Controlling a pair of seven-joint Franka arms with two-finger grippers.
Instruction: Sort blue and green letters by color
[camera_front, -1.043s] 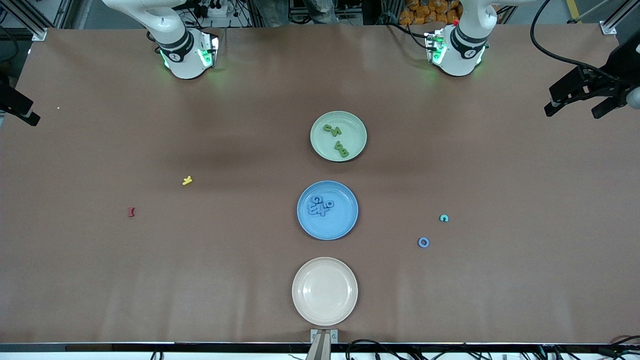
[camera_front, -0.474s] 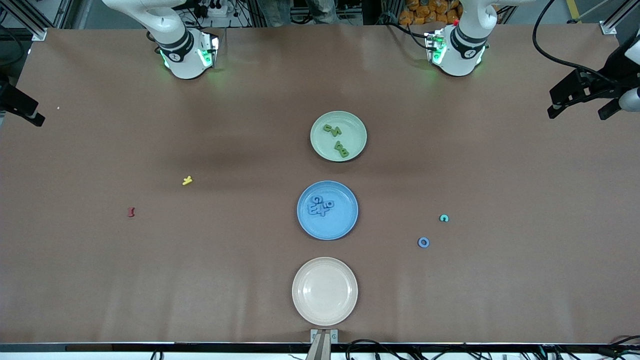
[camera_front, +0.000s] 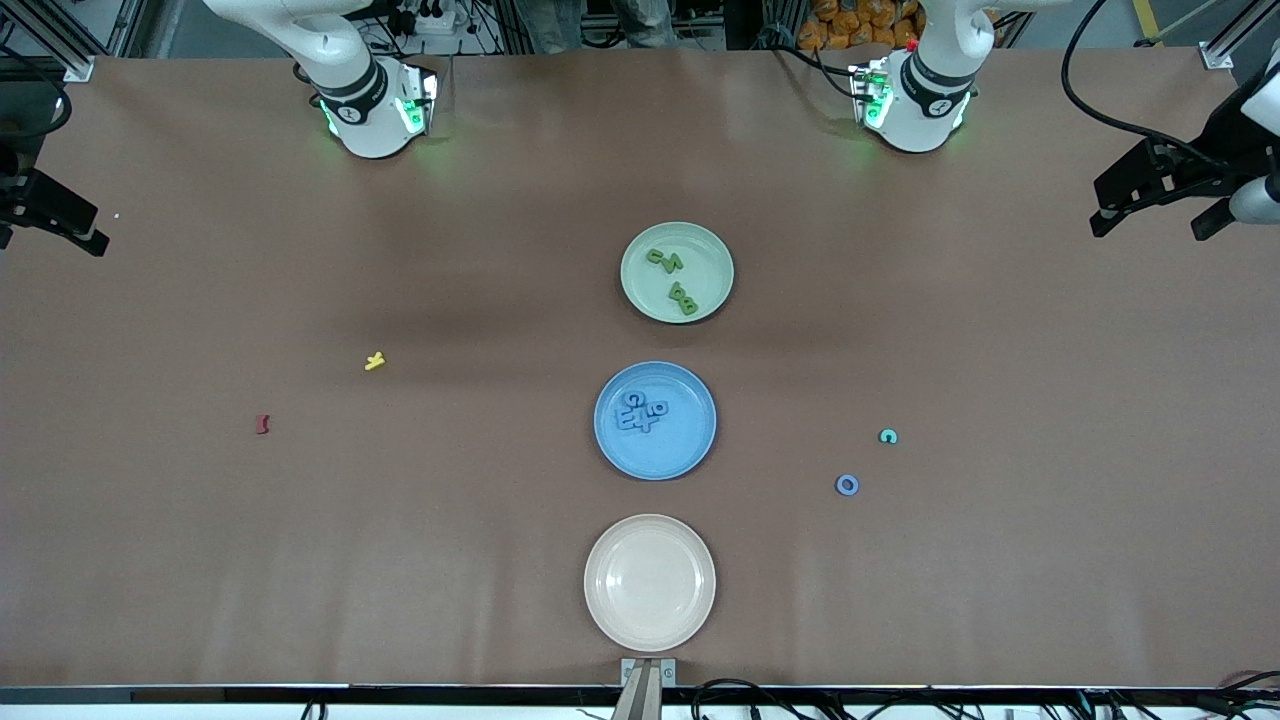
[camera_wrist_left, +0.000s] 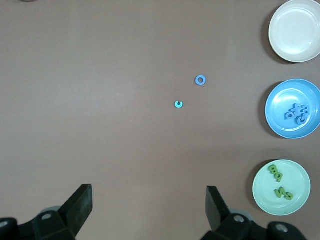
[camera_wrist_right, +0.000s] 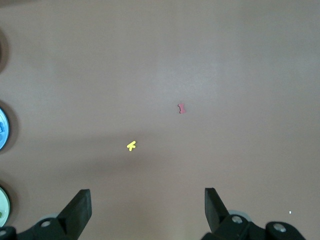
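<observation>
Plates stood in a row down the middle of the brown table (camera_front: 480, 560). Nearest the front camera was the cream plate (camera_front: 690, 630), with nothing on it. Next in the row came the blue plate (camera_front: 690, 455), which held the blue letters (camera_front: 640, 411) clustered together, some touching or overlapping. Toward the left arm's end of the table, well apart from the plates, a blue ring-shaped letter O (camera_front: 847, 485) lay on the bare table, and a teal letter C (camera_front: 888, 436) lay near it, a little farther from the front camera. Toward the right arm's end, a dark red letter (camera_front: 263, 424) lay flat on the table, and a yellow letter (camera_front: 374, 361) lay farther from the front camera than it, the two well apart. Farthest in the row was the pale green plate (camera_front: 640, 290), and the green letters (camera_front: 672, 280) lay in it in two small groups. The left gripper (camera_wrist_left: 150, 202) hung high over the table's edge at its own end with its fingers spread wide, holding nothing. The right gripper (camera_wrist_right: 148, 204) hung likewise over its own end, fingers spread and empty.
</observation>
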